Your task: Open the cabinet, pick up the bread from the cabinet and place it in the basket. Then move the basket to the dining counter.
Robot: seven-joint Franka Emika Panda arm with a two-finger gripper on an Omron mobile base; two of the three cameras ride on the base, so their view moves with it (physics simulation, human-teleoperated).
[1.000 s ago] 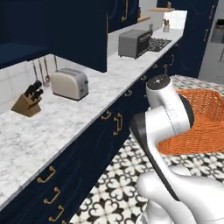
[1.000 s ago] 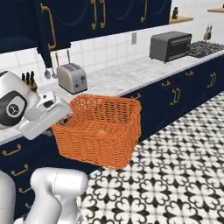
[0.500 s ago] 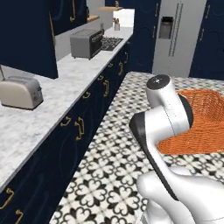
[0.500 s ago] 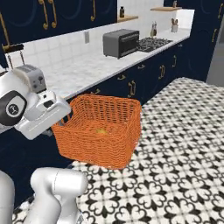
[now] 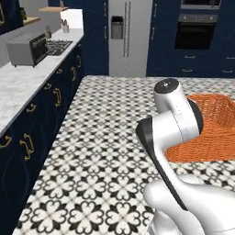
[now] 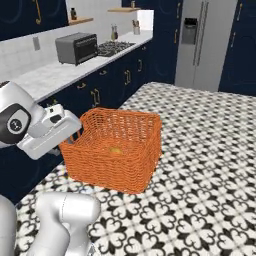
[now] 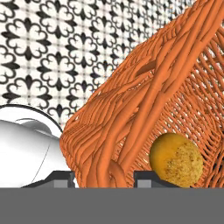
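Black-and-white patterned floor tiles [image 6: 210, 150] are spread between navy base cabinets [image 5: 46, 119] and a steel refrigerator [image 5: 126, 36]. An orange woven basket [image 6: 117, 150] is carried clear of the floor, beside the white arm. Its near wall is clamped between the fingers of the gripper [image 7: 105, 177], as seen in the hand view. A round golden bread roll [image 7: 176, 159] is seen lying inside the basket against that wall. On the marble worktop [image 6: 55, 75] a toaster oven [image 6: 76, 48] is placed near the hob.
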